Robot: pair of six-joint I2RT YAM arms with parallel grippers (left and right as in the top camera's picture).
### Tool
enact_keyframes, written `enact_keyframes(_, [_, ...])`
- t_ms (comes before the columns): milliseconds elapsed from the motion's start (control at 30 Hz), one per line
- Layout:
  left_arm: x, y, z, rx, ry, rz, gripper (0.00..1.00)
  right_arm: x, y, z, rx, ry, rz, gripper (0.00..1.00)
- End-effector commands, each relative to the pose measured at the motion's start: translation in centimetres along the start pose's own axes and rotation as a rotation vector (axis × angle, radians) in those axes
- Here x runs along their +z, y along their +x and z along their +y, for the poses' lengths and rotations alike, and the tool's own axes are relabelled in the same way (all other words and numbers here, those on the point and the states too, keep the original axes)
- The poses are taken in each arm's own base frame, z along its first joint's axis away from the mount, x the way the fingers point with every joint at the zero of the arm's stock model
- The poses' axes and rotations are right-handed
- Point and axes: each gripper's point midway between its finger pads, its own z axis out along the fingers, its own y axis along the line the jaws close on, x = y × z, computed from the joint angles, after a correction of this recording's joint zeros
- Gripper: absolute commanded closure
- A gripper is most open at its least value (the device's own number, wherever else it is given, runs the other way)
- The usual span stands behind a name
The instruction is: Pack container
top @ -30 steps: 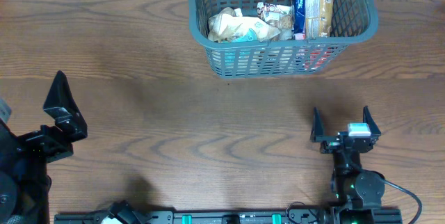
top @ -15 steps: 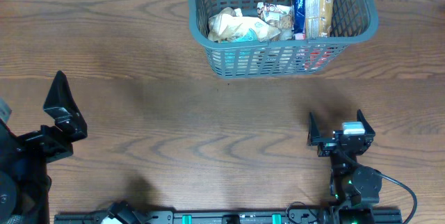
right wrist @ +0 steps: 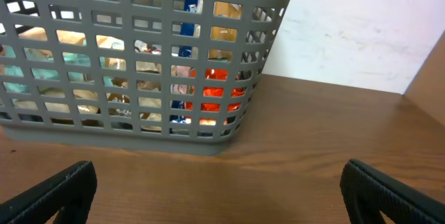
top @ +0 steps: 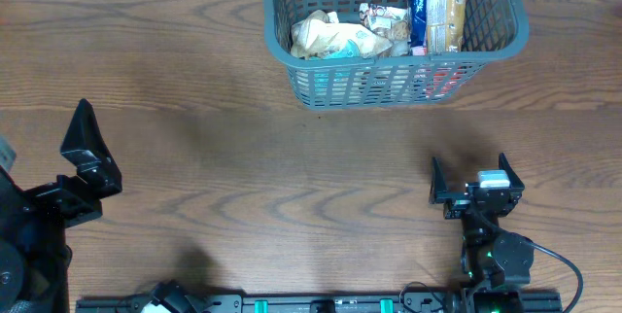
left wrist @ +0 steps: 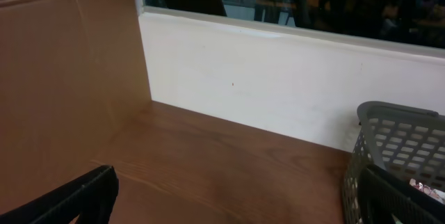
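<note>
Right gripper (top: 468, 169): jaws spread, empty, eased back a touch.
Left gripper (left wrist: 238, 177): jaws spread, idle.
Basket (top: 394, 59): snack packets (top: 335, 36) inside; packing looks done.

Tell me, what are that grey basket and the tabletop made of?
The basket looks like moulded plastic: matte grey, uniform lattice slots, thick rim. The table shows brown wood grain with a dull sheen; solid wood or laminate, I cannot tell.
</note>
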Motion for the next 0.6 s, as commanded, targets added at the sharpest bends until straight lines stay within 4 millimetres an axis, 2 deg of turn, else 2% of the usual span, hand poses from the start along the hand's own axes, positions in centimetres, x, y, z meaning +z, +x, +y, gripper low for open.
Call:
enact_keyframes(0, [-0.06,-0.15,0.45,0.005,-0.022,-0.007,0.01,-0.03,0.03,0.49,-0.006,-0.022,-0.002,0.01])
enact_keyframes(467, [-0.06,-0.15,0.45,0.005,-0.022,-0.007,0.01,-0.03,0.03,0.49,-0.006,-0.022,-0.002,0.01])
enact_keyframes(567, [-0.07,0.36,0.61,0.029,-0.027,0.011,0.01,-0.03,0.03,0.49,-0.006,-0.022,-0.002,0.01])
